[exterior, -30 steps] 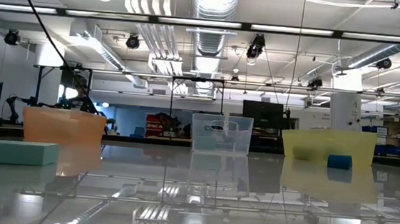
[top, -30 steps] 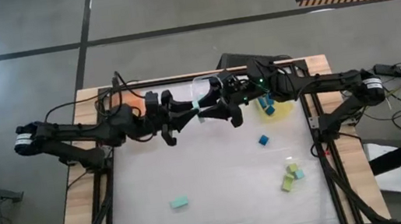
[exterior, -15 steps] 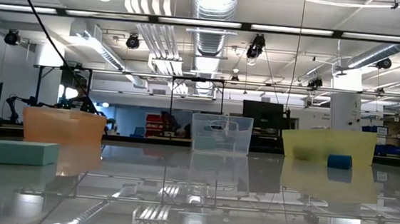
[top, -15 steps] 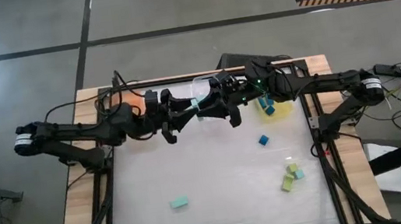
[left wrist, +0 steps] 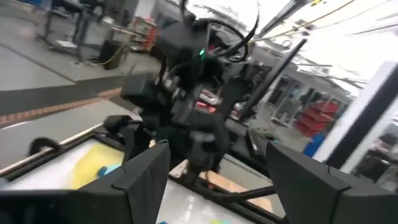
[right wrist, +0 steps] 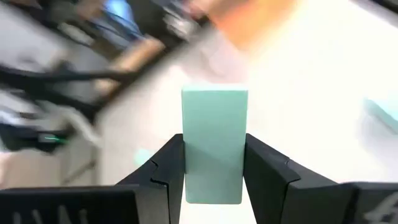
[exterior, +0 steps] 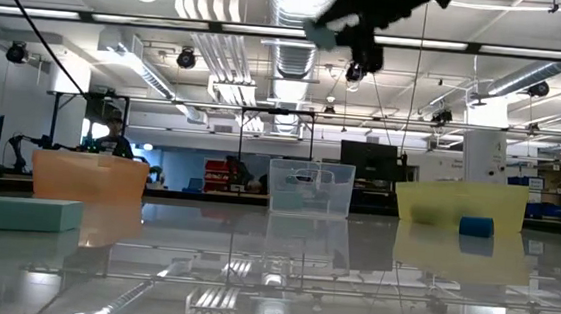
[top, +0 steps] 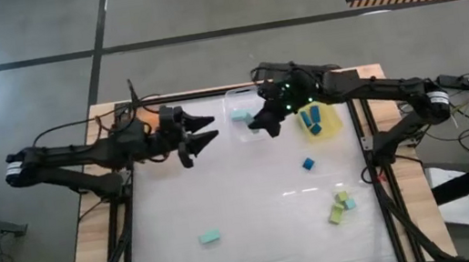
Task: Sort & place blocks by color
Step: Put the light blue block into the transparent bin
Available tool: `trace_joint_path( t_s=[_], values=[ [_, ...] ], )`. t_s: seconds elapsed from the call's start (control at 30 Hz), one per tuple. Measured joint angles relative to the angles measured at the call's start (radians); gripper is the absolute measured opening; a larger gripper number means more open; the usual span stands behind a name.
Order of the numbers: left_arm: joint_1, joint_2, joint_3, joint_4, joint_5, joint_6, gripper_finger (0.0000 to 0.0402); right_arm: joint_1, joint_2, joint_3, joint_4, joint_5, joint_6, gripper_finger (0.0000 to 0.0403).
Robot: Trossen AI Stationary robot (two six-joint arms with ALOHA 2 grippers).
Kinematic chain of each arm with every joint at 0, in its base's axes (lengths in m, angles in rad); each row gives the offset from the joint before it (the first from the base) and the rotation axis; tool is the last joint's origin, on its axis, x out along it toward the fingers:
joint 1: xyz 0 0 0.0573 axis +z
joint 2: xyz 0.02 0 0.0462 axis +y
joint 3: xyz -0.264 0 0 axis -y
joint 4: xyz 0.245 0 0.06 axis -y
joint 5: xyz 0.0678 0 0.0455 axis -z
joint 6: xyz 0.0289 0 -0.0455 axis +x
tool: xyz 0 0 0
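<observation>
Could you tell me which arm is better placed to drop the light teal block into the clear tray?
The right arm. Its pincer is already shut on the light teal block and is high above the clear tray. The left pincer is open, empty and farther from it.

The whole table and both arms are seen from straight above in the high view; in the low view the tabletop is looked across level from its surface, toward the three trays and the room behind; the clear tray is shared by these two views; the left wrist view is aimed past its own fingers at the other arm nearby; the right wrist view is filled closely by its own fingers.
</observation>
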Motion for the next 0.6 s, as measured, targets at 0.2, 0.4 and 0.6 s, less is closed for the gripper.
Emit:
trace_joint_path(
  t_s=[0.2,0.4,0.6],
  values=[
    [0.002,-0.063,-0.001,-0.067,-0.156,0.003,0.0249,-0.089,0.097,0.0,-0.112,0.183,-0.035,0.0119],
    [0.004,-0.067,-0.002,-0.072,-0.281,0.033,0.025,-0.212,0.274,0.044,-0.105,0.189,0.032,0.0119],
    [0.004,-0.051,-0.004,-0.074,-0.312,0.034,0.025,-0.27,0.447,0.155,-0.121,0.185,0.059,0.0119]
  ],
)
